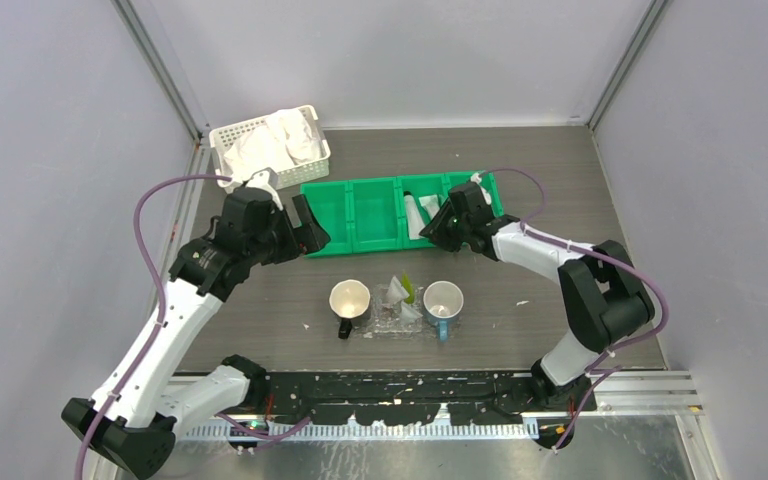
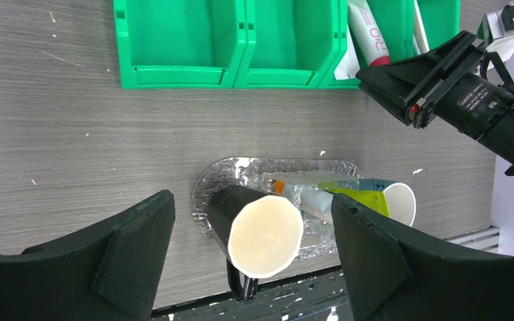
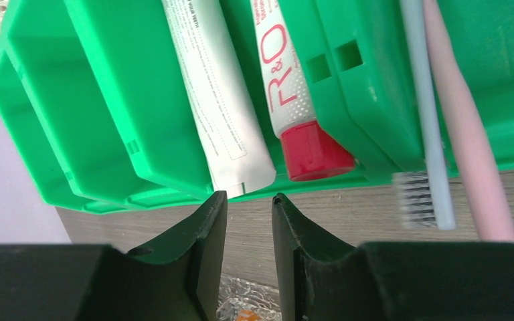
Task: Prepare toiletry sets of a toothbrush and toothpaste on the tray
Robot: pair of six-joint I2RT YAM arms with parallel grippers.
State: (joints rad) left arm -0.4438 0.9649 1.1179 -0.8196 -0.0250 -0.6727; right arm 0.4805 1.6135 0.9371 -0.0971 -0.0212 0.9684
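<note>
The clear tray (image 1: 390,324) lies at front centre and also shows in the left wrist view (image 2: 241,167). A yellow-green toothpaste tube (image 2: 365,198) and a pale tube with an orange end (image 2: 311,198) lie on it, between a cream-lined mug (image 1: 349,298) and a blue mug (image 1: 443,298). In the green bin (image 3: 107,87) lie a white tube (image 3: 217,100), a red-capped tube (image 3: 284,73), a pink toothbrush (image 3: 468,134) and a grey toothbrush (image 3: 425,100). My right gripper (image 3: 249,197) is narrowly open and empty just in front of the white tube. My left gripper (image 2: 253,200) is wide open and empty above the cream mug.
A white lattice basket (image 1: 270,145) holding white cloths stands at the back left. The green bin's (image 1: 375,215) two left compartments hold nothing. My right gripper also shows in the left wrist view (image 2: 375,77), at the bin's front wall.
</note>
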